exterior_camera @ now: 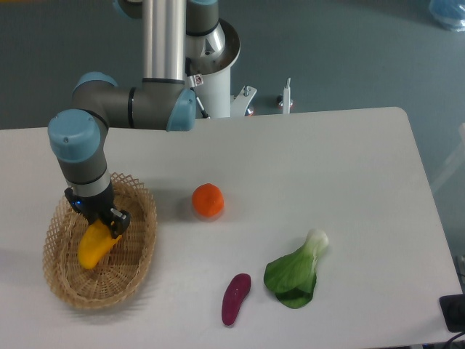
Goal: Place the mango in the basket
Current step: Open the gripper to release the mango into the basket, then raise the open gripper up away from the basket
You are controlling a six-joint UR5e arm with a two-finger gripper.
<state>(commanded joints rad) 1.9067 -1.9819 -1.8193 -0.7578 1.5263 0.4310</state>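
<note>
Hanging inside the basket (62,280), the mango (95,244) is pinched by its upper end in the gripper (100,221). Opening from this height could, I judge, let the glossy fruit roll toward the basket's rim or tip the light wicker.

one mango (93,246), one basket (138,251), one orange (208,200), one eggplant (235,298) (plus one bok choy (294,275)).

round orange fruit (208,200), purple oblong vegetable (235,298), leafy green (294,272), white table (327,167)

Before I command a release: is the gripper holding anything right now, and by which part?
The gripper is shut on the mango, gripping its upper end. The rest of the fruit hangs tilted down inside the basket.
</note>
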